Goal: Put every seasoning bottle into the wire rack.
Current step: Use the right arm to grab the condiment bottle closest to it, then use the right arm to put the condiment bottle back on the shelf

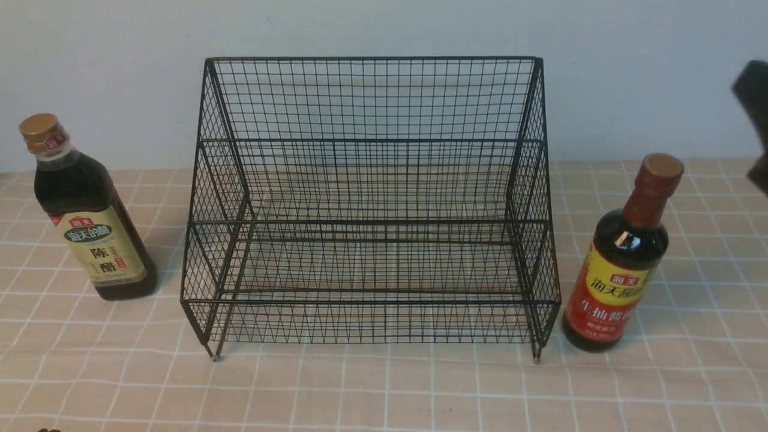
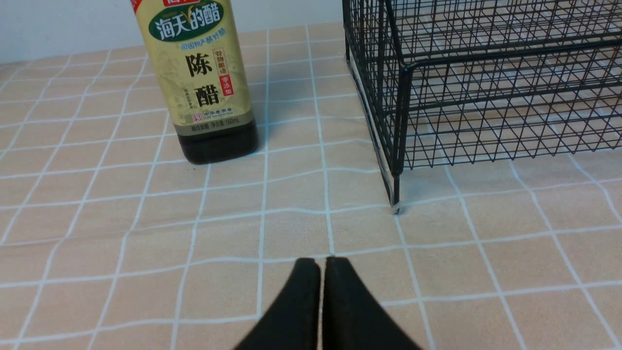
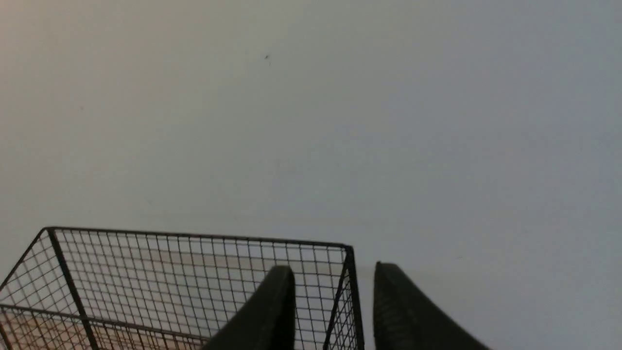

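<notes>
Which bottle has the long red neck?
The round bottle with the yellow-red label, standing right of the wire rack. The squarish bottle on the left has a short neck, gold cap and beige-green label.

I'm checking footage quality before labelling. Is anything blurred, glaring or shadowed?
Right wrist view: mostly blank wall, the open right gripper soft-edged. Front view: that gripper is a dark blur at the right edge; glare spots on the shoulder of the round bottle; the squarish bottle shadows the cloth toward the wire rack. Left wrist view: sharp, label readable.
</notes>
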Tool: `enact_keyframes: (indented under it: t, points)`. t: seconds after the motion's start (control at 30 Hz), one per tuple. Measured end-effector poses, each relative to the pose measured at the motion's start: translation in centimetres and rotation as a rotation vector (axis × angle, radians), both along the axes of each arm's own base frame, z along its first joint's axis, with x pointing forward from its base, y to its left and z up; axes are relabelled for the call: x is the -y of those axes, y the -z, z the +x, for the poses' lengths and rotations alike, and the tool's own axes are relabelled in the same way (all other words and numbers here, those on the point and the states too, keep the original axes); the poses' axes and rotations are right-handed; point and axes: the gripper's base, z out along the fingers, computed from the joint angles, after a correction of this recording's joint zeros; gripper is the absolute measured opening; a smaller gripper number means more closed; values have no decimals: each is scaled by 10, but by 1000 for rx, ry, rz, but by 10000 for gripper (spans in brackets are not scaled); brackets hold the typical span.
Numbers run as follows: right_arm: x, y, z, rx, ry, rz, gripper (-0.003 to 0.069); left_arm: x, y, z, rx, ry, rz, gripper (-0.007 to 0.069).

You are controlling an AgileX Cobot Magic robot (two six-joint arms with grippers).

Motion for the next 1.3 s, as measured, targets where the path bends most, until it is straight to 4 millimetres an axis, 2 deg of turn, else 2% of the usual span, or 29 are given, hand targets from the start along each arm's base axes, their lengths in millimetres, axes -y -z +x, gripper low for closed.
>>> enact_keyframes:
  t: [0.03,0.13,0.17,0.2,0.23,0.33,0.43,0.63,0.67,0.7,0.77,0.8,0.93,1.0,1.1,1.13,1.2,1.27,1.3]
  points:
    - [-3,8,10,-31,-11,-7,285,0,0,0,0,0,0,-7]
    - [-5,20,21,-84,-15,-14,349,0,0,0,0,0,0,-7]
    - [-6,31,31,-133,-15,-20,409,0,0,0,0,0,0,-7]
    - [-7,34,33,-144,-16,-22,434,0,0,0,0,0,0,-7]
    - [-7,35,34,-148,-17,-22,440,0,0,0,0,0,0,-7]
    - [-10,49,46,-186,-33,-30,526,0,0,0,0,0,0,-7]
    - [-12,61,54,-228,-34,-52,549,0,0,0,0,0,0,-7]
    - [-13,83,66,-292,-39,-128,539,0,0,0,0,0,0,-7]
    - [-14,88,68,-308,-40,-141,491,0,0,0,0,0,0,-7]
    - [-14,89,68,-310,-40,-143,483,0,0,0,0,0,0,-7]
    - [-14,89,69,-309,-42,-148,335,0,0,0,0,0,0,-7]
    - [-14,88,68,-296,-49,-176,262,0,0,0,0,0,0,-7]
    - [-12,83,66,-295,-33,-190,268,0,0,0,0,0,0,-7]
    - [-10,73,63,-286,-16,-200,268,0,0,0,0,0,0,-7]
    - [-7,41,59,-212,20,-226,268,0,0,0,0,0,0,-7]
    - [-6,38,59,-205,22,-226,268,0,0,0,0,0,0,-7]
    - [-5,0,51,-84,39,-234,268,0,0,0,0,0,0,-7]
    - [-5,-12,49,-44,40,-236,268,0,0,0,0,0,0,-7]
    - [-5,-29,45,17,37,-227,268,0,0,0,0,0,0,-7]
